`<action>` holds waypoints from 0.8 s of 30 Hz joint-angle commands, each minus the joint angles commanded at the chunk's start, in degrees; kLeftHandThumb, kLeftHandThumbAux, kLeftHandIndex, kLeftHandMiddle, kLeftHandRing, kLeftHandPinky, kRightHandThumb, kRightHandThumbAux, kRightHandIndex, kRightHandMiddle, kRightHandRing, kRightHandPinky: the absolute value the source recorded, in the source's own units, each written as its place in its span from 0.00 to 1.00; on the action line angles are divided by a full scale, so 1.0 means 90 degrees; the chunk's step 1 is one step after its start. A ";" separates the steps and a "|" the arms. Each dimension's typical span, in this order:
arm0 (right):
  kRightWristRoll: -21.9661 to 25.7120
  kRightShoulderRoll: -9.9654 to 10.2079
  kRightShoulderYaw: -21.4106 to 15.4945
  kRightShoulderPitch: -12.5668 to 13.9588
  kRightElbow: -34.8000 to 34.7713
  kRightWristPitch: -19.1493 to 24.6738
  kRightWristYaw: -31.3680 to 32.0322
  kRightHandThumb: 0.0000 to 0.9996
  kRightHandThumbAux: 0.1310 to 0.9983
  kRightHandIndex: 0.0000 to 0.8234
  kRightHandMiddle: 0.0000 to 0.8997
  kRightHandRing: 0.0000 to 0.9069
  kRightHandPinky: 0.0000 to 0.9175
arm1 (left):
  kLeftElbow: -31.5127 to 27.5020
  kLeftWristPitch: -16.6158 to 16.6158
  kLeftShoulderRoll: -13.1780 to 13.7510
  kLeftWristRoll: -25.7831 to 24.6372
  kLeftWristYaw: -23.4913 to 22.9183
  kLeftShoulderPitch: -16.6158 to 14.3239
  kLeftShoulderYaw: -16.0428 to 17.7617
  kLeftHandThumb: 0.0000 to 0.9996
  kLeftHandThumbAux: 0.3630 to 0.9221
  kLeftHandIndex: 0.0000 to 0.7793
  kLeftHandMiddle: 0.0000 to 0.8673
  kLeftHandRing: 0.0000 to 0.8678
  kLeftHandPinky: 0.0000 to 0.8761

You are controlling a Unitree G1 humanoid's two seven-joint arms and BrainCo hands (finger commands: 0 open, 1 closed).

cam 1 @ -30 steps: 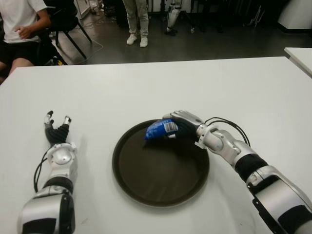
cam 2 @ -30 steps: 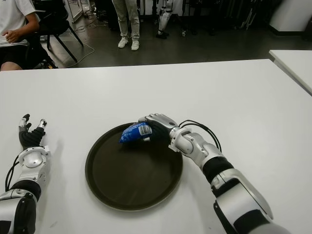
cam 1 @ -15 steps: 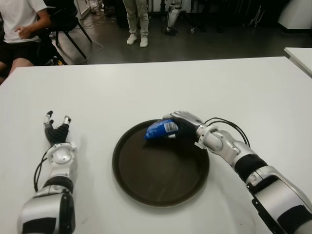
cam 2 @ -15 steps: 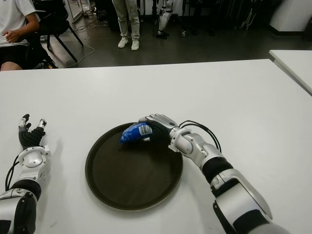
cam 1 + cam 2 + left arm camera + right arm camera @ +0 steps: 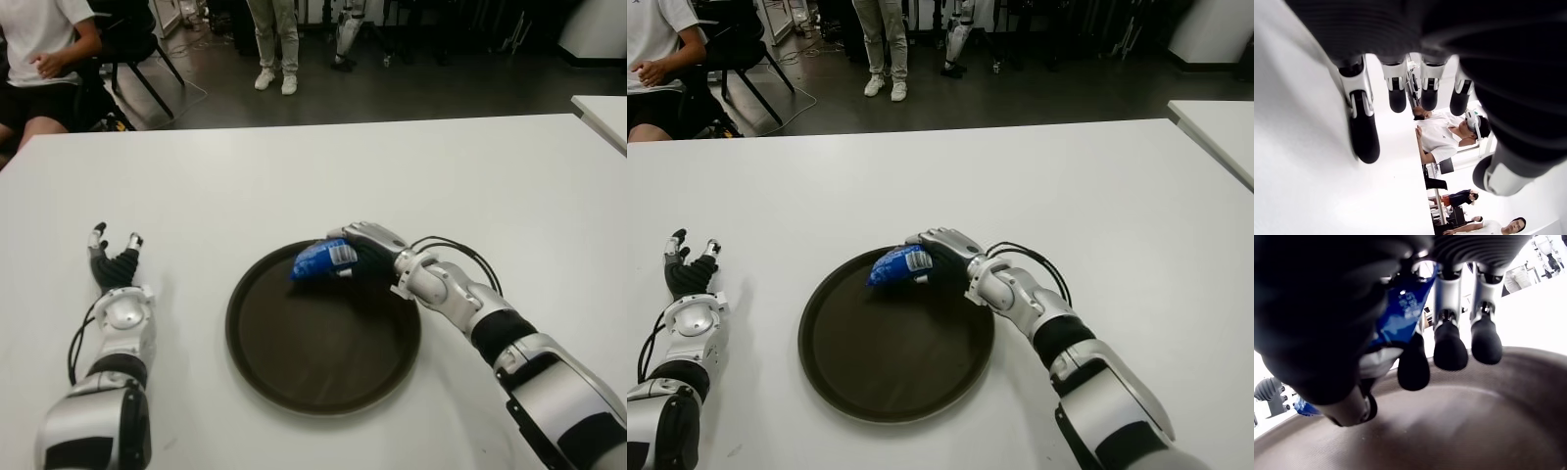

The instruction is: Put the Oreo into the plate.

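On a wide white tabletop, a round dark brown plate with a raised rim serves as the landmark for everything else. At the plate's far rim, the robot's silver and black right hand reaches in from the plate's right side and holds a small blue foil Oreo packet with white print on it. The packet sits over the inner edge of the plate, at its far side; whether it touches the plate's surface cannot be told from the head views. From the right wrist camera, the hand's black-tipped fingers are curled down around the blue wrapper, with the thumb pinching it from the other side, and the plate's dark surface shows close below the fingertips. A black cable loops along the right forearm, which stretches away from the plate toward the near right. Well apart from the plate, on its left side, the robot's left hand shows over the bare table with its fingers spread and loose, holding nothing (its wrist camera shows white table and, beyond it, people in the room). Beyond the table's far edge, past the plate, a seated person in a white shirt is visible at the far left, and the legs of a standing person show on a dark floor.
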 joint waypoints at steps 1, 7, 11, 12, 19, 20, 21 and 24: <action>-0.0015 -0.0016 0.0005 0.0039 -0.0055 -0.0057 -0.0063 0.70 0.70 0.53 0.85 0.84 0.80 | 0.0000 0.0001 0.0000 -0.0001 -0.0002 0.0000 -0.0001 0.39 0.50 0.02 0.03 0.03 0.06; -0.0016 -0.0203 -0.0044 0.0364 -0.0740 -0.0381 -0.0255 0.70 0.70 0.52 0.86 0.86 0.83 | -0.0005 0.0001 -0.0007 -0.0021 -0.0038 0.0002 0.0002 0.40 0.51 0.02 0.03 0.04 0.07; -0.0002 -0.0267 -0.0080 0.0472 -0.0961 -0.0623 -0.0341 0.70 0.69 0.52 0.87 0.87 0.84 | 0.0001 0.0027 0.0000 -0.0032 -0.0067 -0.0002 0.0010 0.40 0.52 0.02 0.03 0.03 0.07; -0.0021 -0.0268 -0.0076 0.0461 -0.0932 -0.0686 -0.0393 0.70 0.69 0.52 0.87 0.87 0.85 | 0.0002 0.0036 0.0008 -0.0031 -0.0071 -0.0003 0.0009 0.40 0.52 0.02 0.03 0.03 0.07; -0.0172 -0.0299 -0.0025 0.0374 -0.0837 -0.0938 -0.0595 0.71 0.69 0.52 0.89 0.89 0.87 | 0.0004 0.0057 0.0026 0.0024 -0.0008 -0.0003 -0.0035 0.39 0.54 0.03 0.04 0.04 0.07; -0.0191 -0.0301 -0.0023 0.0371 -0.0832 -0.0956 -0.0614 0.71 0.69 0.52 0.89 0.89 0.87 | 0.0005 0.0059 0.0027 0.0028 0.0001 -0.0004 -0.0040 0.39 0.54 0.03 0.03 0.04 0.07; -0.0207 -0.0303 -0.0022 0.0368 -0.0829 -0.0972 -0.0623 0.71 0.69 0.52 0.89 0.89 0.88 | 0.0005 0.0059 0.0026 0.0029 0.0009 -0.0005 -0.0043 0.39 0.54 0.03 0.03 0.04 0.07; -0.0232 -0.0295 -0.0024 0.0368 -0.0819 -0.0987 -0.0648 0.71 0.69 0.52 0.89 0.89 0.88 | 0.0004 0.0058 0.0025 0.0026 0.0020 -0.0007 -0.0051 0.39 0.54 0.02 0.03 0.04 0.07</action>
